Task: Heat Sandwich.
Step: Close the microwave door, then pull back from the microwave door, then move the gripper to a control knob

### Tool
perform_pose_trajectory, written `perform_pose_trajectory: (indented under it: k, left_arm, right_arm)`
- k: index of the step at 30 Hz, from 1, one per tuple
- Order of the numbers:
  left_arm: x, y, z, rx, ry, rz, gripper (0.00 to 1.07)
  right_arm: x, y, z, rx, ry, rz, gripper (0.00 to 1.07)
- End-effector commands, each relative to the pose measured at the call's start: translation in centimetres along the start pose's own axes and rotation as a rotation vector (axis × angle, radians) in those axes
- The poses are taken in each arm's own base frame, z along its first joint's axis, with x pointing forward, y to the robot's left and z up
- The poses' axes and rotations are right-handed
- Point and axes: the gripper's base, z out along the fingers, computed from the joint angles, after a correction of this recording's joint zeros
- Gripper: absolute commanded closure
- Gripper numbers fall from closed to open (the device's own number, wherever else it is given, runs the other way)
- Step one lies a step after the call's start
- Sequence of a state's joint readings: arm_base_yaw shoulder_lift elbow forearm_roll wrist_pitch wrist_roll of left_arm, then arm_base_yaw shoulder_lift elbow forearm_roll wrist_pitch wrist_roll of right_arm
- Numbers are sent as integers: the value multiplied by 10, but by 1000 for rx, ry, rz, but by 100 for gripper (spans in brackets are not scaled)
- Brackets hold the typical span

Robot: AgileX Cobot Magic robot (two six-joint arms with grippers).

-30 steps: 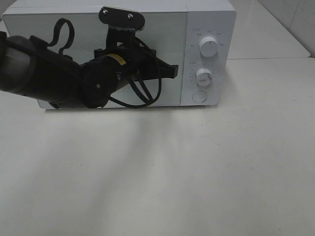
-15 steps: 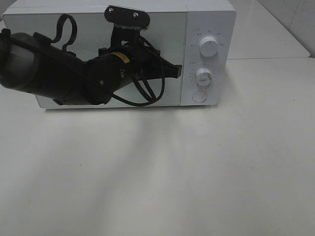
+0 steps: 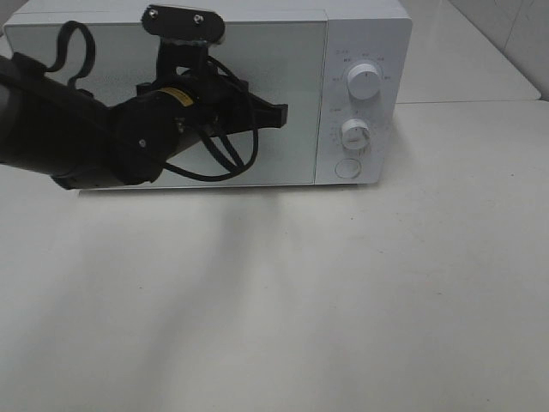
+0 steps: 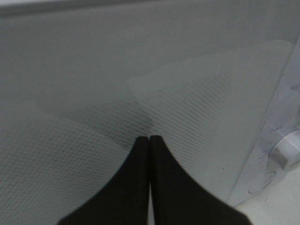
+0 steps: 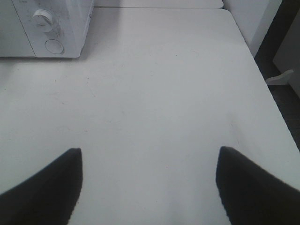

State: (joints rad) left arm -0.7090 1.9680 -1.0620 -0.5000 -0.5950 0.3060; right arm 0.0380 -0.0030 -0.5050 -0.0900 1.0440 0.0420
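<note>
The white microwave [image 3: 364, 26] stands at the back of the table with its grey door [image 3: 296, 69] shut. The sandwich is out of view. My left gripper [image 3: 283, 112] is shut and empty, its tips pointing right in front of the door, a little left of the control panel. In the left wrist view the gripper [image 4: 149, 140] has its two black fingers pressed together, close to the door's mesh glass [image 4: 197, 108]. My right gripper [image 5: 150, 154] is open and empty above bare table, far to the right of the microwave [image 5: 70, 28].
The control panel carries an upper knob [image 3: 364, 82], a lower knob [image 3: 354, 133] and a round button [image 3: 347, 168]. The left arm [image 3: 77, 129] covers the left half of the door. The white table [image 3: 300, 292] runs forward; its right edge [image 5: 262, 89] shows in the right wrist view.
My left arm has shifted left along the door, and the shut gripper tips have drawn away from the control panel. The microwave door stays shut.
</note>
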Motion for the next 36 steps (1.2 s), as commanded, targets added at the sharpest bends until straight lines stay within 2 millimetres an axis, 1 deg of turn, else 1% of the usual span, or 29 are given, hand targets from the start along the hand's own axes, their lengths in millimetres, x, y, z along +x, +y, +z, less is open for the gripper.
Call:
perform_pose_trajectory:
  k: [1, 2, 4, 5, 6, 8, 9, 10, 11, 12, 14, 15, 19, 20, 22, 24, 25, 27, 29, 30, 31, 32, 33, 34, 36]
  left_arm:
    - [-9, 3, -12, -15, -39, -23, 107]
    - [-7, 4, -20, -12, -20, -22, 107]
    - [-7, 5, -28, -5, 4, -27, 107]
    - [-4, 6, -36, 9, 54, -35, 107]
    - [-4, 6, -36, 9, 54, -35, 107]
    - [-4, 5, -43, 27, 104, -46, 107]
    - [-3, 4, -47, 43, 141, -47, 103]
    - [-3, 1, -53, 82, 218, -52, 85]
    - [-2, 0, -56, 99, 253, -54, 72]
    - [-2, 0, -56, 99, 253, -54, 72]
    - [-3, -3, -63, 132, 315, -58, 31]
    - [-2, -5, -69, 165, 382, -59, 6]
    - [-2, -8, -78, 210, 458, -41, 10]
    - [-2, -9, -83, 239, 501, -11, 10]
    - [-2, -9, -86, 253, 520, 8, 10]
    - [-2, -10, -93, 285, 583, 47, 10]
    - [-2, -6, -100, 302, 653, 62, 10]
    - [-2, -3, -103, 304, 674, 65, 10]
    - [-5, 7, -108, 295, 719, 42, 10]
    - [-7, 21, -112, 274, 771, 3, 10]
    - [-9, 27, -114, 262, 788, -17, 10]
    - [-9, 27, -114, 262, 788, -17, 10]
    - [-10, 35, -117, 250, 809, -37, 10]
    - [-13, 48, -123, 233, 847, -64, 10]
    - [-18, 61, -129, 213, 868, -92, 10]
  right_arm:
    - [2, 0, -3, 3, -38, 2, 32]
    - [2, 0, -3, 3, -38, 2, 32]
    - [2, 0, -3, 3, -38, 2, 32]
    - [2, 0, -3, 3, -38, 2, 32]
    - [2, 0, -3, 3, -38, 2, 32]
    - [2, 0, -3, 3, -38, 2, 32]
    - [2, 0, -3, 3, -38, 2, 32]
    - [2, 0, -3, 3, -38, 2, 32]
    - [2, 0, -3, 3, -38, 2, 32]
    - [2, 0, -3, 3, -38, 2, 32]
    - [2, 0, -3, 3, -38, 2, 32]
    - [2, 0, -3, 3, -38, 2, 32]
    - [2, 0, -3, 3, -38, 2, 32]
    - [2, 0, -3, 3, -38, 2, 32]
    - [2, 0, -3, 3, -38, 2, 32]
    - [2, 0, -3, 3, -38, 2, 32]
    - [2, 0, -3, 3, -38, 2, 32]
    - [2, 0, -3, 3, -38, 2, 32]
    - [2, 0, -3, 3, -38, 2, 32]
    - [2, 0, -3, 3, -38, 2, 32]
    - [2, 0, -3, 3, -38, 2, 32]
    - [2, 0, -3, 3, -38, 2, 32]
    - [2, 0, -3, 3, -38, 2, 32]
    - [2, 0, -3, 3, -38, 2, 32]
    - [2, 0, -3, 3, -38, 2, 32]
